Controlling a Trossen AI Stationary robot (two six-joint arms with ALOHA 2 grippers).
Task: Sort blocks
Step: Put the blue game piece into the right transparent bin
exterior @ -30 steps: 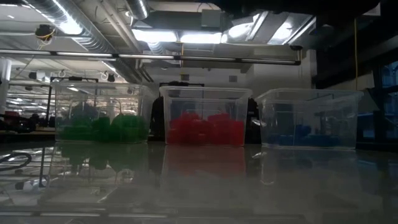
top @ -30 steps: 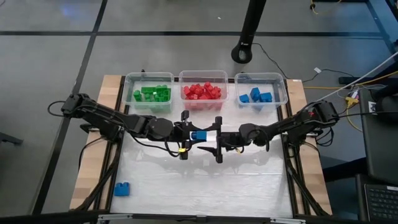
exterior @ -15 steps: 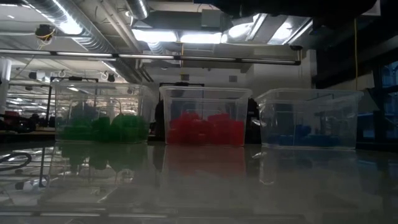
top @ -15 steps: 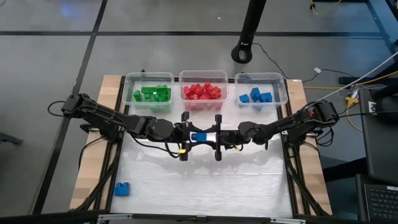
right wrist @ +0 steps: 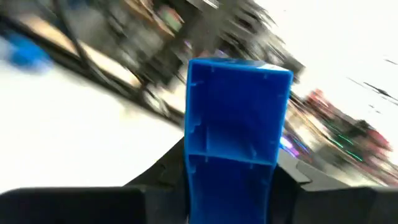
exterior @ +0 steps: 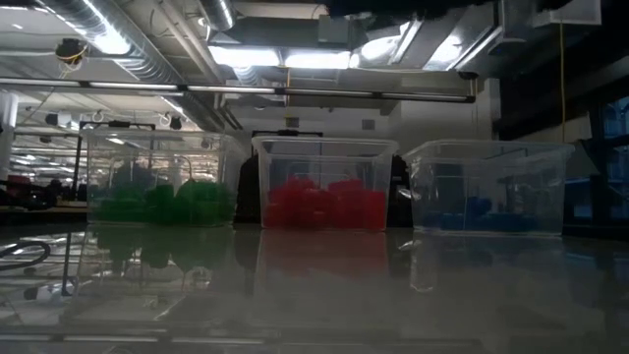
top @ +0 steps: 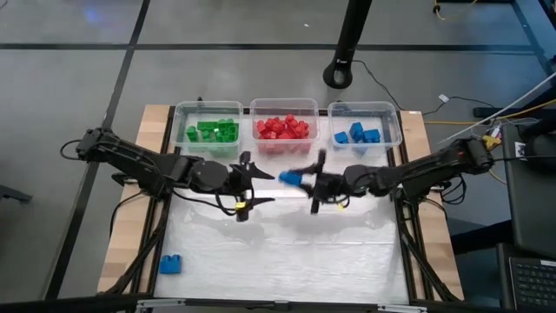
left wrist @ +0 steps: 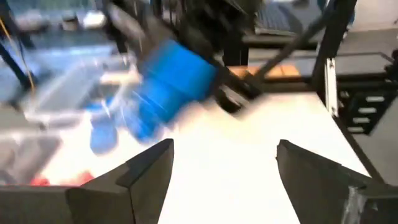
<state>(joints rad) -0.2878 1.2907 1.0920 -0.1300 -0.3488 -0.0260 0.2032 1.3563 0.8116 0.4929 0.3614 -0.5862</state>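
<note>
Three clear bins (top: 283, 106) stood in a row at the far edge of the surface (top: 287, 252): the left one held green blocks (top: 211, 131), the middle one red blocks (top: 281, 128), the right one blue blocks (top: 358, 135). Both arms met over the middle of the surface, just in front of the red bin. The right pincer (top: 314, 182) was clenched on a blue block (top: 289, 177), which stuck out from its fingers toward the left arm; in the right wrist view this block (right wrist: 237, 112) filled the space between the fingers. The left pincer (top: 246, 181) was released, its fingers (left wrist: 143, 171) spread wide and empty, just beside the held block but not touching it. One more blue block (top: 170, 263) lay alone near the front left corner of the surface, well apart from both arms.
</note>
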